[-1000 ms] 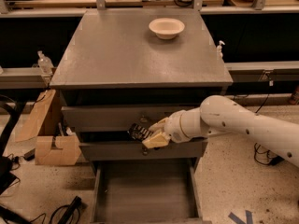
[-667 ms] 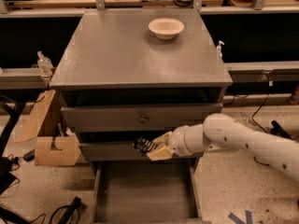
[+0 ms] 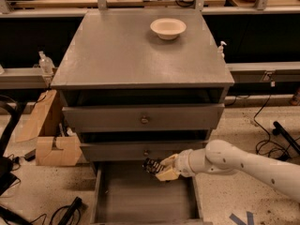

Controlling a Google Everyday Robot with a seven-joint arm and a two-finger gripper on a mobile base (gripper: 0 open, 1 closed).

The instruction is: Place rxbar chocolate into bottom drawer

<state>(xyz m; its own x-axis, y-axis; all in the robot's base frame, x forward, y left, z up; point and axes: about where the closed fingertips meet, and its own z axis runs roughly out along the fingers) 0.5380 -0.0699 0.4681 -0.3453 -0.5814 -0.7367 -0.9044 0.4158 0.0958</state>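
Note:
The bottom drawer (image 3: 140, 200) is pulled out at the foot of the grey cabinet, showing a plain flat floor and low side walls. My gripper (image 3: 158, 168) reaches in from the right over the drawer's back part, just below the middle drawer front. It is shut on the rxbar chocolate (image 3: 151, 166), which can't be made out between the dark ribbed fingers (image 3: 166, 171). The bar hangs above the drawer floor, apart from it.
A white bowl (image 3: 168, 28) stands on the cabinet top (image 3: 136, 55). Two grey drawer fronts with round knobs (image 3: 144, 120) sit above the open drawer. A cardboard box (image 3: 51, 144) and cables lie on the floor to the left; more cables lie to the right.
My gripper has moved down and a little right with the bar, from in front of the middle drawer to over the open bottom drawer.

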